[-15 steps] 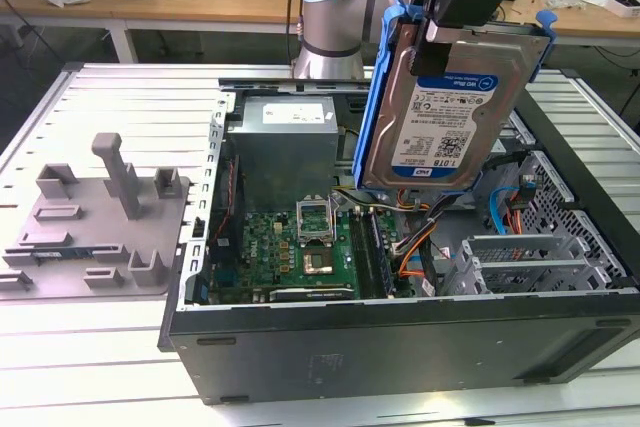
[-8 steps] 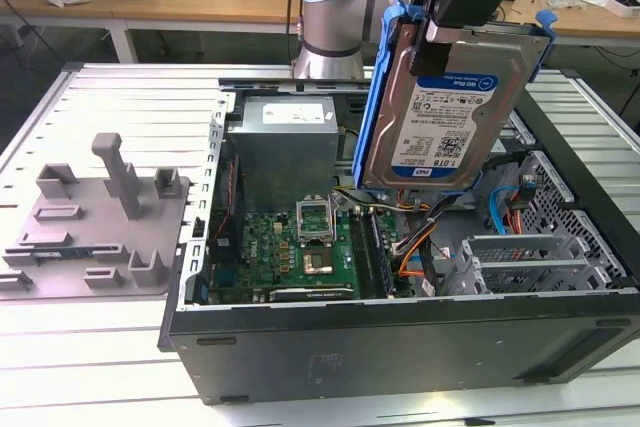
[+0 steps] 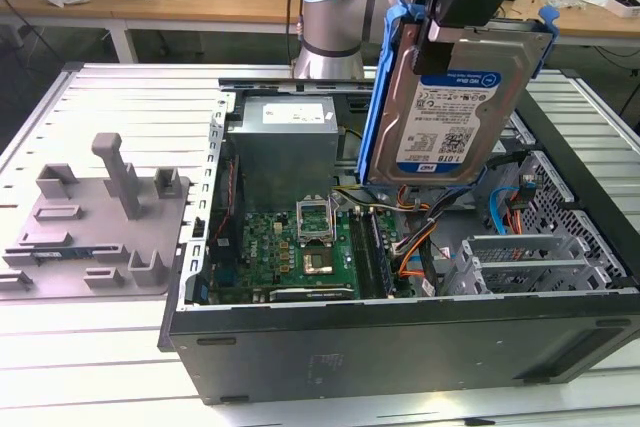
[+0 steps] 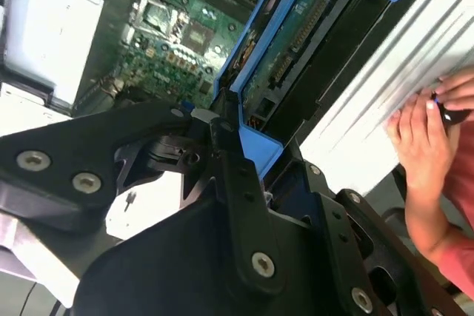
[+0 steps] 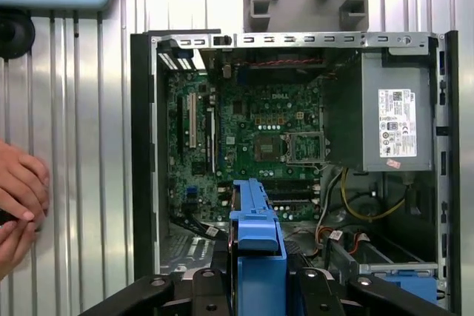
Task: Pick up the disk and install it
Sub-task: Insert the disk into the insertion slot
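gripper fingers: squeezing the top edge of the disk | disk: hangs upright, high over the open computer case, so it clears the walls | underneath: green board, grey power box | far: a person's hands on the table beside the case, out of the way

The disk is a flat, rectangular silver hard drive with a white-and-blue label, framed by a blue plastic carrier bracket. It stands on edge in the air, slightly tilted, with its label face turned to the exterior view, and the gripper clamps its upper edge. It hangs over the open computer case, above the middle of its depth, toward the exterior view's right. The second wrist view shows its green circuit-board underside.
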